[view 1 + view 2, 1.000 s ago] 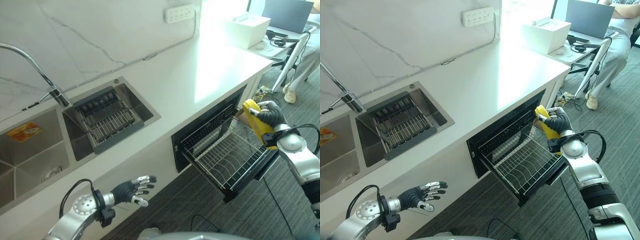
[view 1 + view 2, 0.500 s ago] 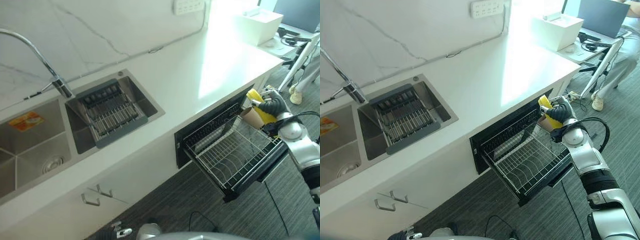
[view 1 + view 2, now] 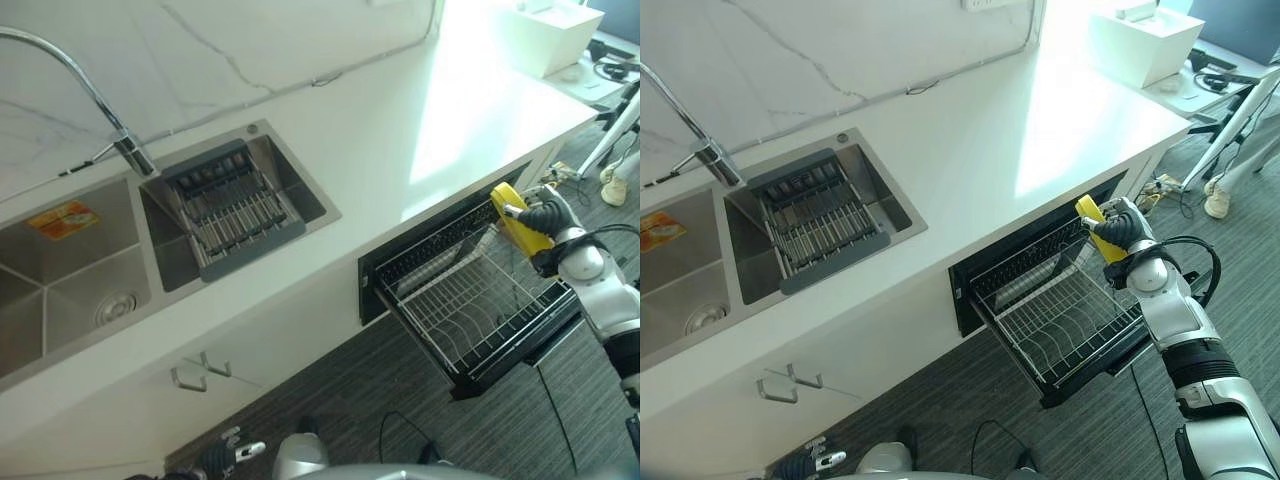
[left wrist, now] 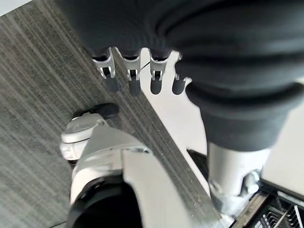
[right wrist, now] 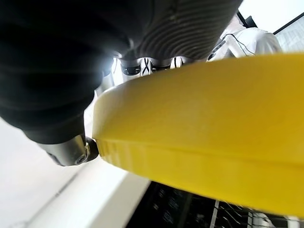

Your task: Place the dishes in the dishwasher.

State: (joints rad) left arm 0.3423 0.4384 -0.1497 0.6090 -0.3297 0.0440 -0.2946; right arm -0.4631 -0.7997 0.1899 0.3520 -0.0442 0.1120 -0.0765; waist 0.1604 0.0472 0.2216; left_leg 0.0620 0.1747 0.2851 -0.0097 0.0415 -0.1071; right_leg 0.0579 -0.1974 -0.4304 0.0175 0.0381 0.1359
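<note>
The right hand [image 3: 548, 218] grasps a yellow plate [image 3: 516, 219], its dark-covered fingers curled over the rim, and holds the plate on edge and tilted above the far right corner of the pulled-out dishwasher rack [image 3: 470, 305]. In the right wrist view the plate [image 5: 209, 128] lies straight across in front of the camera, with the silver fingers [image 5: 145, 65] showing just past its upper edge and the thumb [image 5: 71, 151] pressed against its near rim. The wire rack stands drawn out from the dark dishwasher opening [image 3: 420, 250] under the white worktop [image 3: 420, 130], and the plate is above its wires; whether it touches them cannot be told. The left hand [image 4: 137, 71] hangs low beside the robot over the grey striped carpet [image 4: 33, 104], its fingers straight and relaxed, holding nothing; in the left eye view it shows near the bottom edge [image 3: 235, 452]. Farther left along the worktop a double steel sink [image 3: 70, 290] is set in, with a curved tap [image 3: 90, 95] behind it and a grey draining rack [image 3: 232, 212] resting in the right-hand basin. A white box [image 3: 548, 35] stands at the far right end of the worktop, and two silver cupboard handles show on the front below the sink.
</note>
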